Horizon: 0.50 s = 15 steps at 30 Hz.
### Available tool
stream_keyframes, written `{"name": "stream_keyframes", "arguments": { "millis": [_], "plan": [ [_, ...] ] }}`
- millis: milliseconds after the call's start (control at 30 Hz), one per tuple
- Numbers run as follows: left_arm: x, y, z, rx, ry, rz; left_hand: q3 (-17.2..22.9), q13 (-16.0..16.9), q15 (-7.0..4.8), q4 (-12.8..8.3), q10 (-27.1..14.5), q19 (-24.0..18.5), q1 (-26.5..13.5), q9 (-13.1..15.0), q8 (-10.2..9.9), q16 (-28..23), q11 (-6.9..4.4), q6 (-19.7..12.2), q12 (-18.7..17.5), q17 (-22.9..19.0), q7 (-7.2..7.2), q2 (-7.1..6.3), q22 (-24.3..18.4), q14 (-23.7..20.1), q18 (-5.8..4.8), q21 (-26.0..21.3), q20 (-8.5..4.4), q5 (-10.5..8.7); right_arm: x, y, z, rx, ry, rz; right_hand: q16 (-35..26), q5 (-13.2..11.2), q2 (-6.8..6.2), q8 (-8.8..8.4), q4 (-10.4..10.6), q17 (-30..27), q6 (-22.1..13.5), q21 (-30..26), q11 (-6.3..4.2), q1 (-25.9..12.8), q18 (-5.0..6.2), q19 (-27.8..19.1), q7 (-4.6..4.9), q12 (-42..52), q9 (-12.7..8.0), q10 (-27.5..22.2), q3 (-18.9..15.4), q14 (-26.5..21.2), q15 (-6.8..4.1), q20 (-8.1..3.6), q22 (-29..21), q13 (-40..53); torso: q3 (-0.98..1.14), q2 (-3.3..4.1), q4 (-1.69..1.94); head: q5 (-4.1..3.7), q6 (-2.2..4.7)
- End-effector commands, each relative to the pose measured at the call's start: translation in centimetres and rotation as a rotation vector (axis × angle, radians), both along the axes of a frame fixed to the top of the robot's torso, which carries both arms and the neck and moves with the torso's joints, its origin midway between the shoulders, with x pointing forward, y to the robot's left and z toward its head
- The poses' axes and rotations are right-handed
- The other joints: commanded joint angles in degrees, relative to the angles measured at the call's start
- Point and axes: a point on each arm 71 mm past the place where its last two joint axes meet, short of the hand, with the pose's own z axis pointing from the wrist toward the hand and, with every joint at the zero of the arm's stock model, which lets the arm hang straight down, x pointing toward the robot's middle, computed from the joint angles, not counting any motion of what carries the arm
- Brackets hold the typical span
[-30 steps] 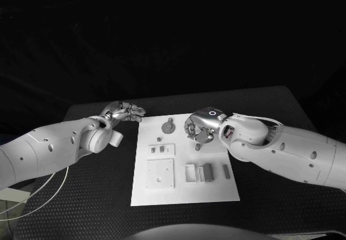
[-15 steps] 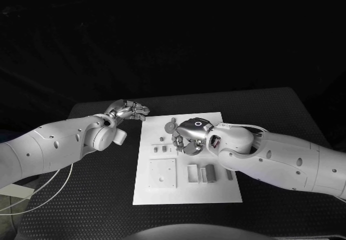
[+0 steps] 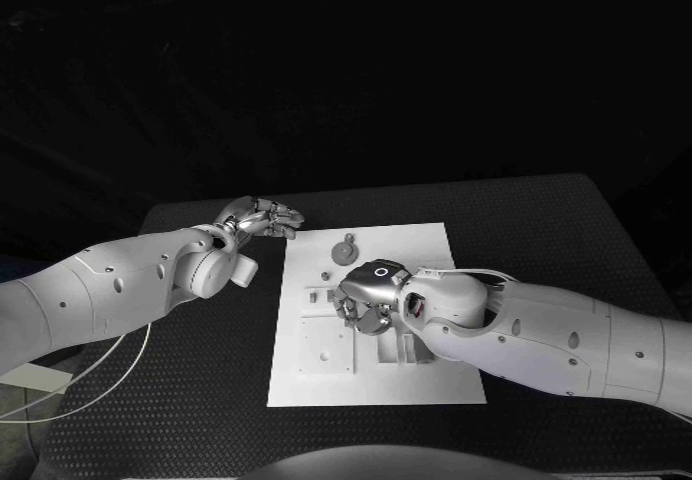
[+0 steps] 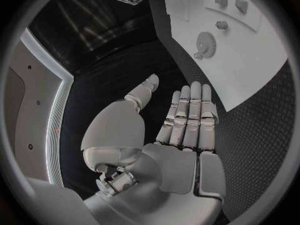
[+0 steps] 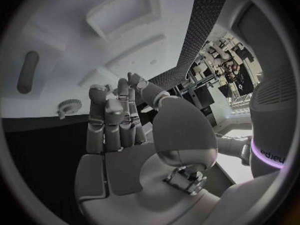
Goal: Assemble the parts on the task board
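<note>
The white task board (image 3: 405, 241) lies in the middle of the black table. A grey gear-shaped part (image 3: 343, 252) lies flat near its far edge, with small grey parts (image 3: 316, 297) closer in on the left side. My right hand (image 3: 368, 300) hovers over the board's middle, fingers curled in, most likely holding a small part. The right wrist view shows those fingers (image 5: 112, 116) before the board (image 5: 56, 35), a long peg (image 5: 28, 71) and the gear (image 5: 67, 106). My left hand (image 3: 261, 217) is off the board's far left corner; its fingers (image 4: 189, 116) lie straight and empty.
A square plate (image 3: 323, 348) and upright slotted blocks (image 3: 392, 348) sit on the board's near half. My right forearm (image 3: 548, 330) covers the board's right edge. Black table (image 3: 173, 400) surrounds the board. The left wrist view shows the gear (image 4: 205, 44) and small parts (image 4: 220, 25).
My right hand has moved from the board's far right side towards its middle, closer to the small parts. My left hand has stayed by the far left corner.
</note>
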Motion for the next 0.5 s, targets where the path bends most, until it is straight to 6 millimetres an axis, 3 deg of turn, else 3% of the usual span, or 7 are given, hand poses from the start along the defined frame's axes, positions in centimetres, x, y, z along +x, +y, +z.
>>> {"name": "stream_keyframes", "arguments": {
  "millis": [33,500],
  "plan": [
    [0.05,-0.33,0.13,-0.009,-0.004,-0.011,-0.3,-0.1,0.31,0.1,-0.3,-0.2,0.0,-0.1,0.2,-0.3,0.09,-0.5,0.2,0.1,0.02,0.30,-0.1,0.0,0.37,0.3,0.34,-0.06,-0.16,0.12,-0.49,-0.018,0.000,0.024,-0.3,0.1,0.43,0.39,0.1,-0.1,0.5,0.1,0.04,-0.1,3.08,0.0,0.30,-0.4,0.1,0.5,-0.2,0.0,-0.31,-0.43,1.0,0.0,0.00,0.00,0.07,0.33,-0.17],
    [0.08,-0.23,0.21,-0.008,-0.005,-0.009,-0.3,-0.1,0.32,0.1,-0.3,-0.2,0.0,-0.1,0.2,-0.4,0.10,-0.5,0.2,0.2,0.04,0.36,-0.1,0.0,0.38,0.3,0.35,-0.07,-0.37,0.64,-1.06,-0.023,-0.001,0.030,-0.3,0.1,0.47,0.38,0.0,-0.1,0.5,0.1,0.03,-0.1,3.08,0.0,0.31,-0.4,0.2,0.6,-0.2,0.0,-0.32,-0.45,1.0,0.0,-0.13,0.02,0.09,0.80,-0.62]
  ]
}}
